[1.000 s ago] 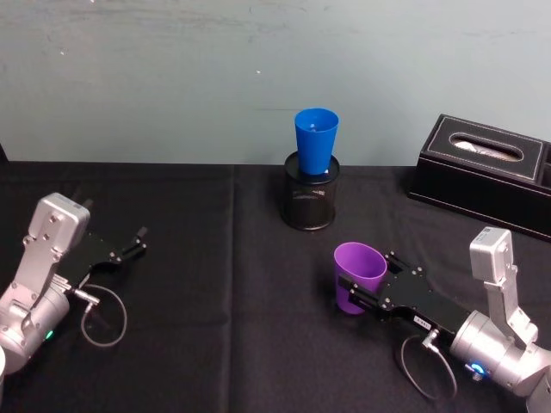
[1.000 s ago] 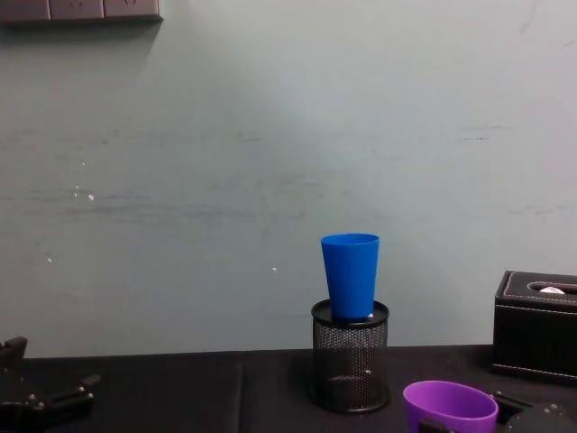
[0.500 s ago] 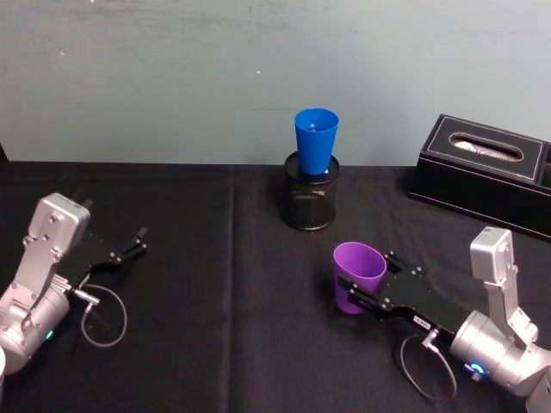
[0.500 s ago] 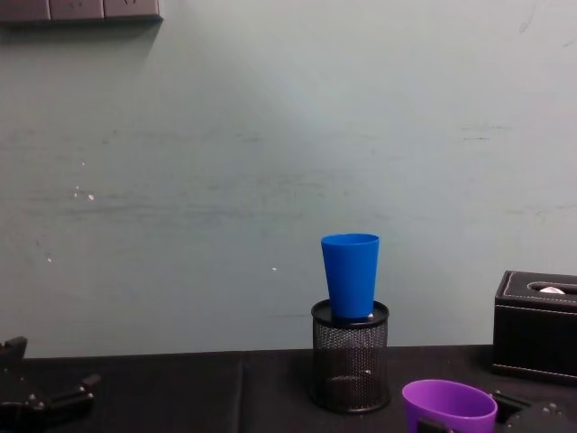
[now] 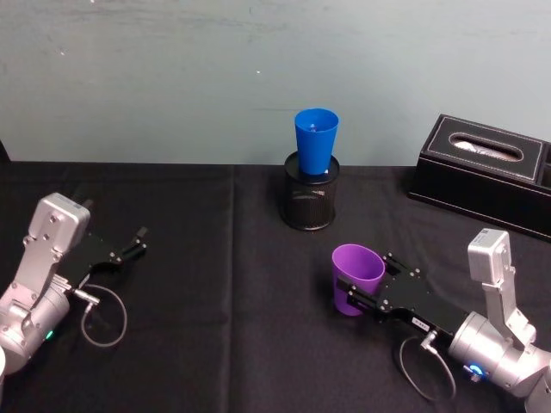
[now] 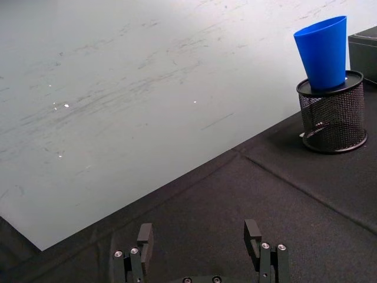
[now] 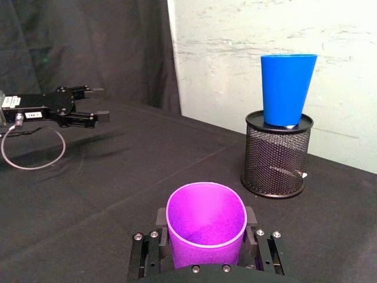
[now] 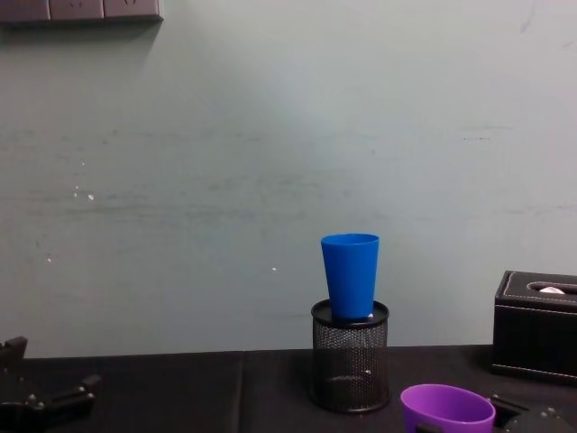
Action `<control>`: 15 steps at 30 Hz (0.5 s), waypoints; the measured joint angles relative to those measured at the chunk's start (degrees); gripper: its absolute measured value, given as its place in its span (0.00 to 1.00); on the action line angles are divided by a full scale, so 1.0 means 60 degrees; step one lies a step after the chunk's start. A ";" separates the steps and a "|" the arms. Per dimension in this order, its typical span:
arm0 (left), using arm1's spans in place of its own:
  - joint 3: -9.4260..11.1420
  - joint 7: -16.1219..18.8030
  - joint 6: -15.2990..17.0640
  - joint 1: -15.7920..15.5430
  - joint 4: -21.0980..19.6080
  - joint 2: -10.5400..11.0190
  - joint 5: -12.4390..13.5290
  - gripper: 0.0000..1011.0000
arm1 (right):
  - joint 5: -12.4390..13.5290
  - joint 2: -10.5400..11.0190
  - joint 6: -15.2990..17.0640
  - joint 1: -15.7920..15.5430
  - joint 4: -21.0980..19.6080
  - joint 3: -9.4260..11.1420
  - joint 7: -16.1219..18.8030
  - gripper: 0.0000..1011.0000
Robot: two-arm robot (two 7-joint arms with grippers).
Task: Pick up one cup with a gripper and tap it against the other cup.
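Purple cup (image 5: 353, 265) is clamped in the right end effector (image 5: 368, 280), a black finger pressed on each side of its lower wall, rim up and leaning a touch. It sits over the front right part of the table (image 5: 215, 344); whether its base touches the cloth, I cannot tell. From the right wrist view the cup (image 7: 206, 227) faces the camera mouth-on, and its inside shows plain purple down the wall. The silver arm behind it runs off toward the table's front right corner.

Out from the cup toward the back edge there is a stretch of open black cloth, then the black mesh pen holder (image 5: 310, 200), standing near the middle of the back edge. The blue cup (image 5: 315, 139) stands upright on top of it, base down on the closed top, its whole body rising above the holder. The two cups are well apart.

Over at the back right corner is a black tissue box (image 5: 486, 172), white tissue showing in its slot, well clear of the purple cup's side.

The left end effector (image 5: 136, 243) rests low near the left edge, its fingers (image 6: 144, 236) spread with bare cloth between them, and wide open table lies between it and the holder.
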 joint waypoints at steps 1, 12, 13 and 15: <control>0.0000 0.0000 0.0000 0.0001 0.0000 0.0000 0.0000 1.00 | -0.0001 -0.0001 -0.0004 0.0001 0.0004 -0.0003 0.0007 0.72; 0.0000 0.0000 0.0000 0.0000 0.0000 0.0000 0.0000 1.00 | -0.0009 -0.0002 -0.0009 0.0007 0.0012 -0.0007 0.0016 0.72; 0.0000 0.0000 0.0000 0.0001 0.0000 0.0000 0.0000 1.00 | -0.0010 -0.0002 -0.0009 0.0007 0.0012 -0.0006 0.0016 0.72; 0.0000 0.0000 0.0000 0.0000 0.0000 0.0000 0.0000 1.00 | -0.0010 -0.0002 -0.0009 0.0004 0.0012 -0.0006 0.0016 0.72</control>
